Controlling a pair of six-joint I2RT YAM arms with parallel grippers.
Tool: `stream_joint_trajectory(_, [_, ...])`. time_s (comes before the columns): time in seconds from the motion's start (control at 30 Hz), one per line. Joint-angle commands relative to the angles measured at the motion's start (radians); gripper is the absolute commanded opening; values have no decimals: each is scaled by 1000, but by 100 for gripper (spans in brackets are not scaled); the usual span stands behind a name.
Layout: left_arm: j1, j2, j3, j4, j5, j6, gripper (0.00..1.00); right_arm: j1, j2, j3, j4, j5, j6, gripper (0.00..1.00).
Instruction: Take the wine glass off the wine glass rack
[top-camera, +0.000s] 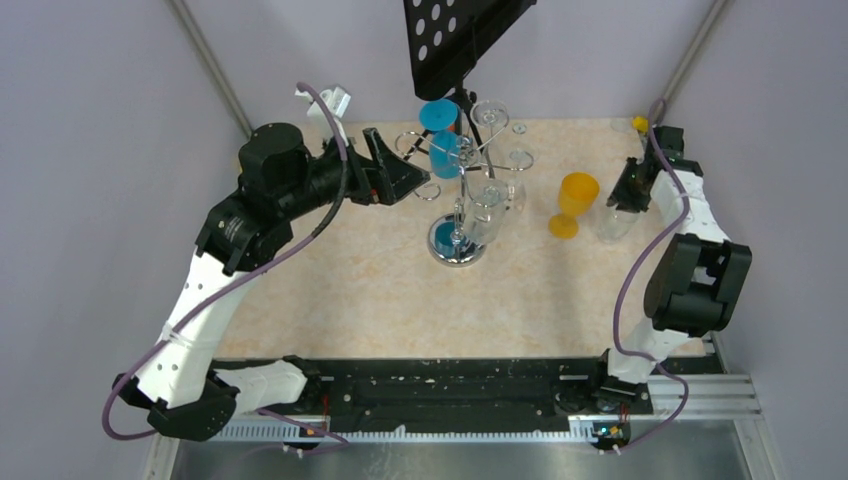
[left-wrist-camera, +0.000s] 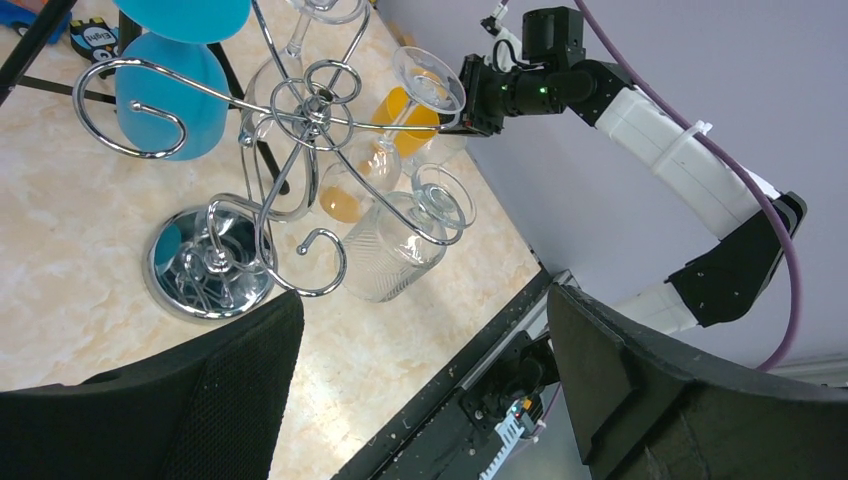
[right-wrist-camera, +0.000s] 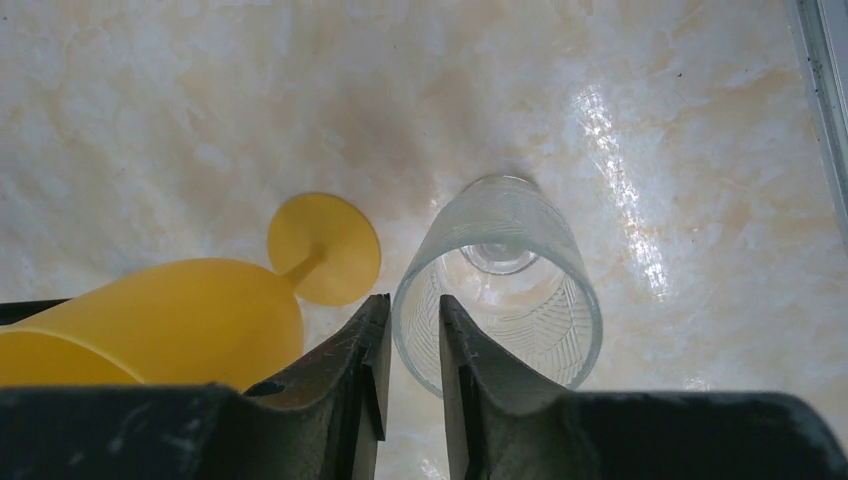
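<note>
The wine glass (right-wrist-camera: 520, 240) stands upright near the right edge of the table (top-camera: 350, 290), beside an orange goblet (top-camera: 577, 195) and apart from the wine glass rack (top-camera: 457, 243) at far middle, with the right gripper (right-wrist-camera: 413, 310) slackened astride its rim and the left gripper (top-camera: 408, 166) spread wide beside the rack.

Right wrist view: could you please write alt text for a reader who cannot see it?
Seen from above, the right claw, slightly open, straddles the near rim of an upright clear ribbed glass on a pale marbled table. A yellow wine glass stands just left of it in the picture.
</note>
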Motion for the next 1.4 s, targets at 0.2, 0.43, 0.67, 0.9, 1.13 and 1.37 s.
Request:
stream_joint_trajectory(0.2, [17,-6,43,7,11,9,94,-11,-132,82,-24,17,16,39])
stream_joint_trajectory(0.43, [22,-12,45,4,19,5,95,12,-311,84,-61,-91,69,41])
stream_joint_trajectory(0.67, [23,9,54,20,55,-5,94,177,-537,-24,83,-327,254,44])
stream_joint_trajectory(0.9, [24,26,57,32,68,-14,94,220,-723,-253,538,-639,698,50])
stream_joint_trajectory(1.13, [26,25,45,49,75,-38,94,324,-721,-280,597,-643,811,57])
stream_joint_trajectory(1.37, [27,5,8,75,72,-70,94,391,-696,-299,550,-591,836,57])
